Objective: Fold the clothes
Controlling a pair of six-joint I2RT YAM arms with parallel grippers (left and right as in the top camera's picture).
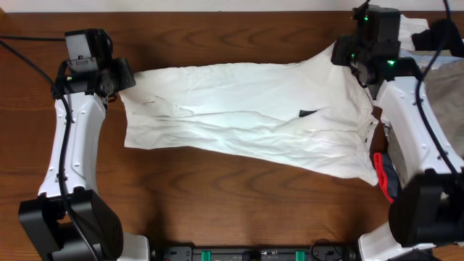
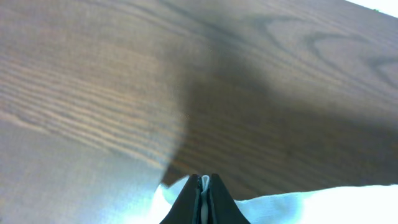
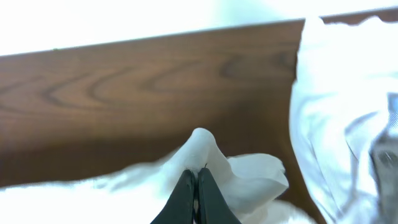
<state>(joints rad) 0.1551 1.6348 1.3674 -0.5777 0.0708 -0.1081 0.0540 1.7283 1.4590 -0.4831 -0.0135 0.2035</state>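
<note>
A large wrinkled white garment (image 1: 246,116) with a small dark label (image 1: 308,113) lies spread across the wooden table (image 1: 217,196). My left gripper (image 1: 125,75) is shut on its far left corner; a thin fold of white cloth (image 2: 204,186) shows pinched between the black fingers (image 2: 189,202). My right gripper (image 1: 346,54) is shut on the far right corner, and the white cloth (image 3: 202,149) bunches up over its fingertips (image 3: 186,193). The garment hangs stretched between the two grips.
More clothes are piled at the table's right edge: a white piece (image 3: 342,93), a khaki piece (image 1: 446,83), and a red and dark piece (image 1: 384,174) beside the right arm (image 1: 417,130). The table's far edge (image 3: 155,38) runs just beyond the right gripper.
</note>
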